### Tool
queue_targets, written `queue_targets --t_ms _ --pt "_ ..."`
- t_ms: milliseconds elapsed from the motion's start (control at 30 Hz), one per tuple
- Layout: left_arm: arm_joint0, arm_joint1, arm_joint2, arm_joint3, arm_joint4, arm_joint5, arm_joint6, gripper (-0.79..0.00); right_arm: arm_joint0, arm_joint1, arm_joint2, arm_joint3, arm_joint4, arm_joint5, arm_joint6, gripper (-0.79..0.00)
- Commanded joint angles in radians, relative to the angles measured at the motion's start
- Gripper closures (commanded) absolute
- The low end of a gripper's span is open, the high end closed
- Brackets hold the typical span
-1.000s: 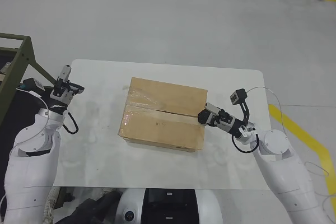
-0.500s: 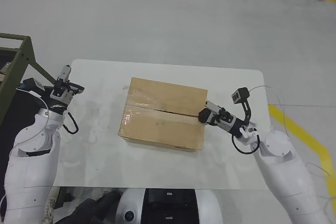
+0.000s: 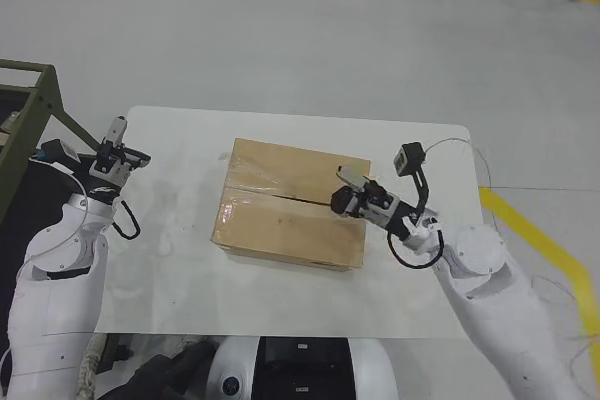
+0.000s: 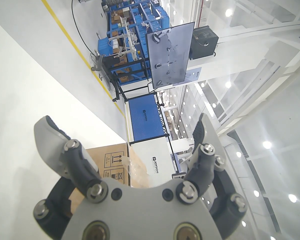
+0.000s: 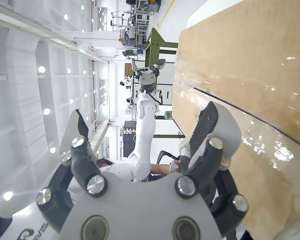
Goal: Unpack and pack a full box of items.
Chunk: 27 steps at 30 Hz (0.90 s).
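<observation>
A closed cardboard box sits in the middle of the white table, with glossy clear tape along its centre seam. My right gripper stands open over the box's right end, just above the seam; in its own view the right gripper has one fingertip close over the box top. My left gripper is held up near the table's left edge, well away from the box. It is open with nothing in it, as the left wrist view of the gripper shows, with a box corner behind it.
A green metal frame cart stands off the table's left side. A yellow floor line runs to the right of the table. Bare table lies in front of and beside the box.
My right gripper has moved left, from just past the box's right edge to over the box top near the seam. The left arm and the box have not moved.
</observation>
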Motion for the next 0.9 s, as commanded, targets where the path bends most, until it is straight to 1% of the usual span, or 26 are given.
queue_targets --t_ms 0,100,200,567,700,867 --pt "0.000 0.000 0.000 0.000 0.000 0.000 0.000 -0.785 0.031 -0.009 -0.032 0.018 0.011 0.012 -0.031 -0.785" --pt "0.000 0.000 0.000 0.000 0.000 0.000 0.000 -0.785 0.069 -0.023 -0.076 0.033 0.033 0.033 -0.057 -0.785" --pt "0.000 0.000 0.000 0.000 0.000 0.000 0.000 -0.785 0.107 -0.037 -0.118 0.039 0.054 0.082 -0.090 -0.785" --pt "0.000 0.000 0.000 0.000 0.000 0.000 0.000 -0.785 0.213 -0.089 -0.268 0.003 0.048 0.184 -0.216 -0.785" --pt "0.000 0.000 0.000 0.000 0.000 0.000 0.000 -0.785 0.234 -0.103 -0.290 0.012 0.054 0.204 -0.251 -0.785" --pt "0.000 0.000 0.000 0.000 0.000 0.000 0.000 -0.785 0.234 -0.103 -0.290 0.012 0.054 0.204 -0.251 -0.785"
